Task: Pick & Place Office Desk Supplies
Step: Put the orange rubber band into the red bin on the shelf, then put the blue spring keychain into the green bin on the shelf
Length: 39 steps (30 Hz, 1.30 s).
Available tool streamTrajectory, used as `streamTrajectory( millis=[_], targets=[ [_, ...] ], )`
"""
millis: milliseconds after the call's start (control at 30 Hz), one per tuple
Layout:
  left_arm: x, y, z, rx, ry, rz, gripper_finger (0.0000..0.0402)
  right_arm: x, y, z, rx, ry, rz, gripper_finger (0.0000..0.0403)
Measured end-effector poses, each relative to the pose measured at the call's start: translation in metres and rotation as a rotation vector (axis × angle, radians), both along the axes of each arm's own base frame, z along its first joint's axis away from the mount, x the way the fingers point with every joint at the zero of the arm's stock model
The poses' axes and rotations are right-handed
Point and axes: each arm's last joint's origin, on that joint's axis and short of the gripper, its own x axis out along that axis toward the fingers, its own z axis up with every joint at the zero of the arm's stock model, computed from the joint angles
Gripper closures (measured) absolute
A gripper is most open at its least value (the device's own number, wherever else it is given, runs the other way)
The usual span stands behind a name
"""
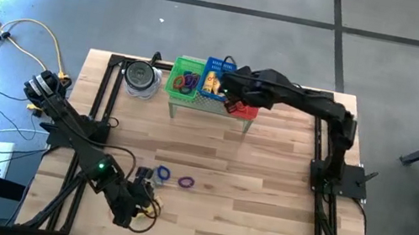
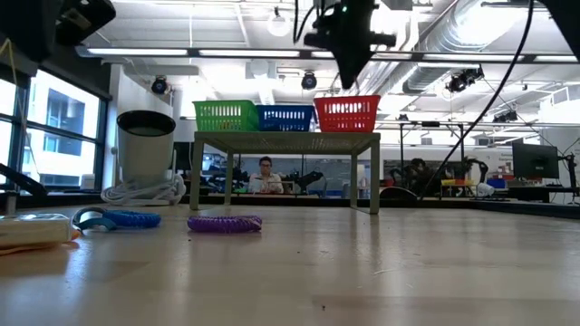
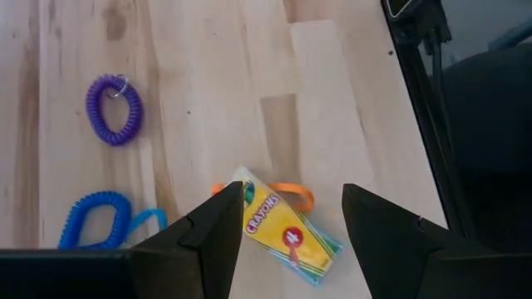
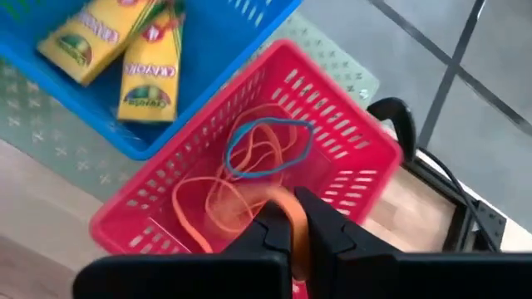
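Note:
My left gripper [image 3: 293, 206] hangs open above the near left of the table. Below it, between its fingers in the left wrist view, lies a yellow crayon box [image 3: 287, 234] flat on an orange band [image 3: 298, 193]. A purple coil loop [image 3: 115, 110] and a blue coil loop [image 3: 96, 220] lie flat nearby. My right gripper [image 4: 293, 214] is shut on an orange band above the red basket [image 4: 249, 158], which holds orange bands and a blue band [image 4: 268, 148]. The blue basket [image 4: 208, 75] beside it holds two crayon boxes [image 4: 150, 79]. My right gripper pinches an orange band [image 4: 291, 218] between its two shut fingers, coming slanting down from above. Only a short strip of the band shows between the fingers. It is lifted clear, above the red basket's inside.
Green [image 1: 186, 78], blue [image 1: 216, 78] and red [image 2: 346, 112] baskets stand in a row on a small raised stand [image 2: 285, 140] at the table's far side. A white cylindrical device with a dark round face stands left of it. Bare wood lies between the stand and the loose items.

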Motion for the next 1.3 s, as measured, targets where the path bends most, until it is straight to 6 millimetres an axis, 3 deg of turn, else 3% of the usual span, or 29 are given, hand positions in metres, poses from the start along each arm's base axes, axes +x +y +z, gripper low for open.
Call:
streamTrajectory(
  millis=[200, 533, 633, 967, 1100, 1300],
  targets=[
    [0.002, 0.003, 0.000, 0.031, -0.029, 0.042, 0.0204, 0.015, -0.013, -0.022, -0.002, 0.071, 0.022, 0.0400],
    [0.004, 0.006, 0.000, 0.042, -0.028, 0.047, 0.0204, 0.014, -0.015, -0.023, -0.026, 0.100, 0.030, 0.0391],
    [0.004, 0.006, 0.000, 0.044, -0.027, 0.047, 0.0204, 0.013, -0.017, -0.023, -0.006, 0.099, 0.031, 0.0360],
    [0.004, 0.006, 0.000, 0.042, -0.024, 0.044, 0.0204, 0.009, -0.019, -0.016, -0.083, 0.085, -0.005, 0.0205],
    [0.004, 0.006, 0.000, 0.044, -0.020, 0.043, 0.0204, 0.008, -0.018, -0.014, -0.092, 0.094, 0.001, 0.0177],
    [0.004, 0.007, -0.001, 0.047, -0.015, 0.043, 0.0204, 0.003, -0.013, -0.004, -0.119, 0.082, 0.017, 0.0168]
  ],
)
